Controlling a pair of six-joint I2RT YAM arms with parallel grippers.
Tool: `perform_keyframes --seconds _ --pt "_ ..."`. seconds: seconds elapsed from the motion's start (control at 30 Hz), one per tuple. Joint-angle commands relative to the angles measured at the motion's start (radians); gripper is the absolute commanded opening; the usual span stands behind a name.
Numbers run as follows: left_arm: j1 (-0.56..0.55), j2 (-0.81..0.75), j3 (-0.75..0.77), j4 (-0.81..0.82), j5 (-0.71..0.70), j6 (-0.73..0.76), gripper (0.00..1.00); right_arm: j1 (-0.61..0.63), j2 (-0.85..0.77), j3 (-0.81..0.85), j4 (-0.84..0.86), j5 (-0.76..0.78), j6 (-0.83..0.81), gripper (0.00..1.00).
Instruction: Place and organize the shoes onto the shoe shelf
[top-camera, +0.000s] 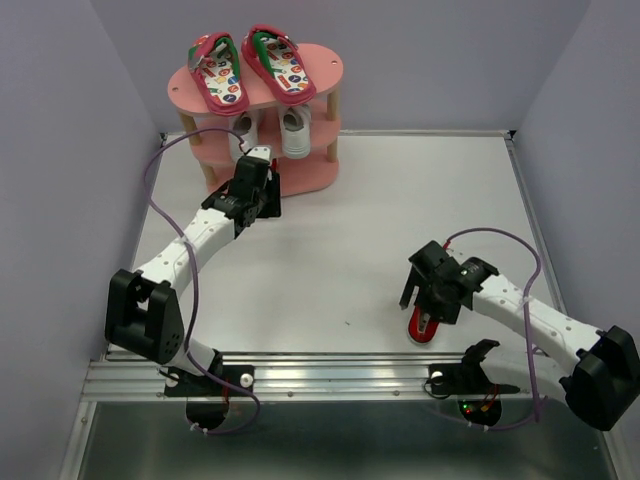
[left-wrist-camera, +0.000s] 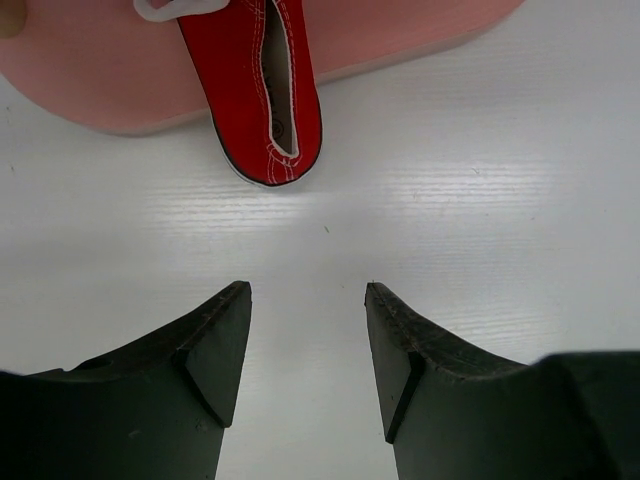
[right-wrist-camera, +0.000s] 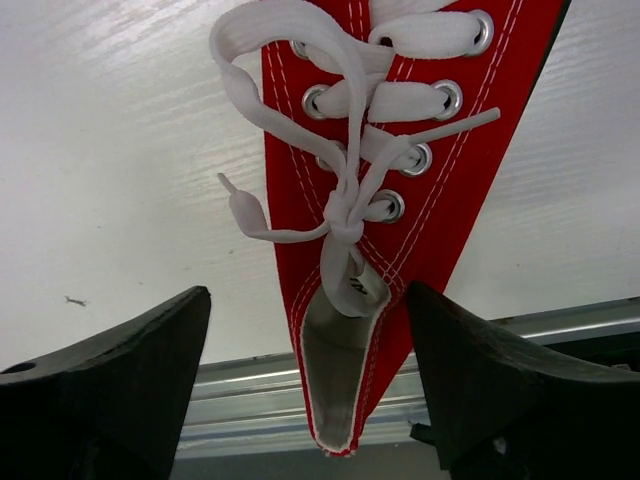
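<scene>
The pink shoe shelf (top-camera: 312, 178) stands at the back of the table. Two red flip-flops (top-camera: 221, 75) lie on its top board and white sneakers (top-camera: 297, 135) stand on the middle tier. My left gripper (top-camera: 262, 160) is open and empty just in front of the bottom board (left-wrist-camera: 90, 70). There one red sneaker (left-wrist-camera: 240, 90) lies with its heel overhanging the board's edge. My right gripper (top-camera: 425, 300) is open near the front edge. Its jaws straddle the second red sneaker (right-wrist-camera: 490, 90), which has white laces and also shows in the top view (top-camera: 422, 326).
A metal rail (top-camera: 330, 370) runs along the table's front edge, right behind the second sneaker's heel; it also shows in the right wrist view (right-wrist-camera: 250, 390). Lilac walls close in the left, right and back sides. Purple cables loop off both arms.
</scene>
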Motion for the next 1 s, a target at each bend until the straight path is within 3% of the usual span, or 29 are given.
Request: perform_keyframes --seconds 0.0,0.07,0.13,0.17,0.27,0.4,0.53,0.83,0.97 --pt "-0.004 -0.071 -0.001 -0.014 0.006 -0.006 0.6 0.04 0.02 -0.027 0.033 0.04 0.06 0.78" --pt "-0.004 -0.08 -0.001 -0.017 0.012 -0.006 0.6 0.052 0.028 -0.033 0.036 0.055 0.061 0.68" --pt "-0.002 -0.094 -0.004 -0.02 0.018 -0.006 0.6 0.052 0.034 -0.03 0.039 0.067 0.057 0.46" --pt "-0.004 -0.101 -0.005 -0.022 0.026 -0.006 0.6 0.061 0.034 -0.024 0.042 0.081 0.052 0.27" --pt "-0.004 -0.112 -0.007 -0.022 0.038 -0.008 0.6 0.072 0.036 -0.005 0.052 0.092 0.048 0.01" --pt "-0.004 -0.123 0.005 -0.026 0.052 -0.009 0.6 0.133 0.046 0.069 0.059 0.156 0.023 0.01" --pt "-0.004 -0.15 0.032 -0.052 0.054 -0.009 0.59 0.168 0.103 0.194 0.131 0.187 -0.138 0.01" --pt "-0.002 -0.252 0.085 -0.147 -0.014 -0.066 0.59 0.306 0.456 0.453 0.318 0.143 -0.547 0.01" --pt "-0.002 -0.29 0.079 -0.132 -0.002 -0.083 0.59 0.336 0.557 0.521 0.343 0.192 -0.606 0.01"
